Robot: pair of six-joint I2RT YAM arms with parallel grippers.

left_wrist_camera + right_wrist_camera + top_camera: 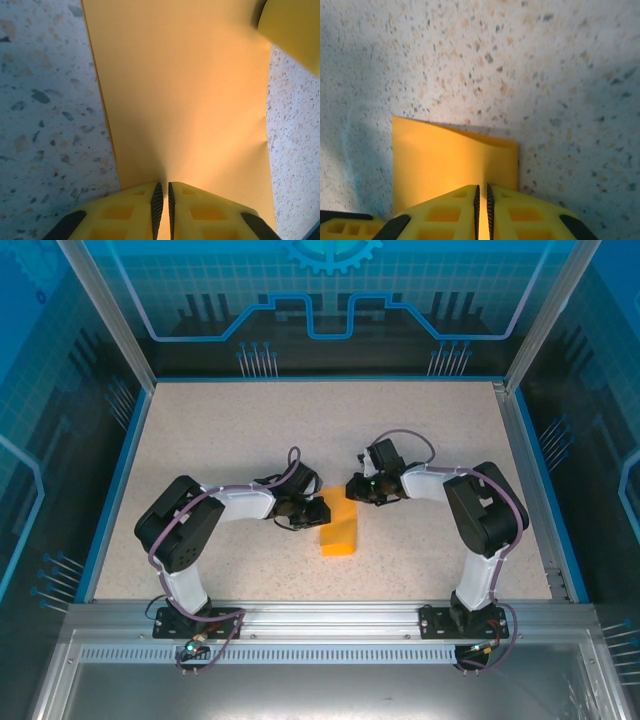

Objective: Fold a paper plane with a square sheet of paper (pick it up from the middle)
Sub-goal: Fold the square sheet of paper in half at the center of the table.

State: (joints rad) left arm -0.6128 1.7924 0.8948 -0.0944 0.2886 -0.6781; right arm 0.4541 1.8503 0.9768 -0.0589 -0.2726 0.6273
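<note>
The sheet of paper (pixel 338 532) lies in the middle of the speckled worktop (pixel 220 430), between the two arms. It is plain orange-yellow with no marks, and from above it reads as a narrow oblong rather than a square. In the right wrist view its far edge (pixel 470 134) shows two layers, the upper one bowed slightly off the lower. In the left wrist view the surface (pixel 185 100) is smooth, with a small crimp on its right edge.

The left claw (pixel 318 512) is nearly closed, its yellow fingers (pixel 135 212) down at the sheet about midway along its length. The right claw (pixel 352 490) is likewise narrow, its fingers (pixel 520 215) over the paper near its far right corner.
</note>
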